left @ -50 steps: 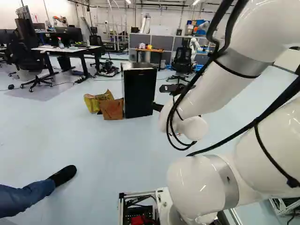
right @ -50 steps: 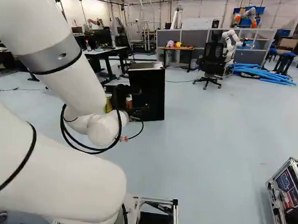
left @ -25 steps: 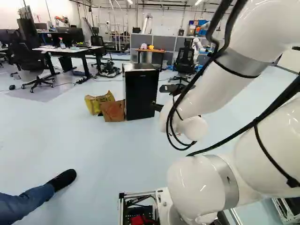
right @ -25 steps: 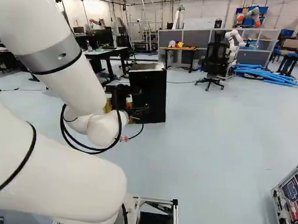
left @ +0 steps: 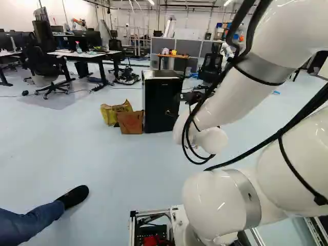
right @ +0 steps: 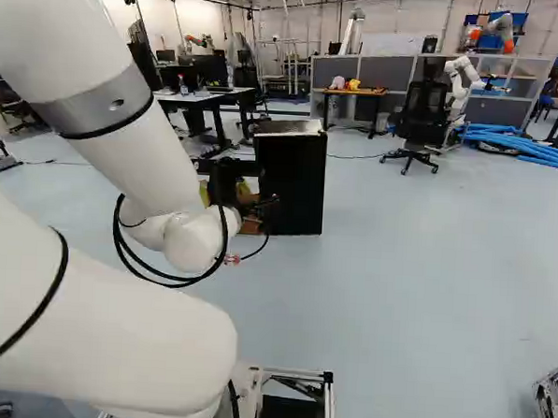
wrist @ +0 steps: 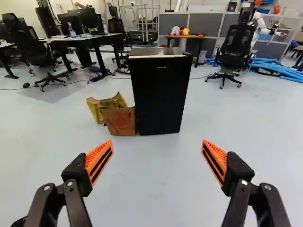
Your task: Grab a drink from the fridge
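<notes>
Ahead of the widely parted end effector (wrist: pixel 157 143), the closed fridge (wrist: pixel 158 97) is seen; the drink, presumably inside, is hidden. The base has been turned leftward, bringing the fridge roughly into line, though a closer approach is judged necessary.

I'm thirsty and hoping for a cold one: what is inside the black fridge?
Nothing inside the black fridge can be seen: its door looks closed and covers the interior, so I can't tell whether it holds drinks.
</notes>
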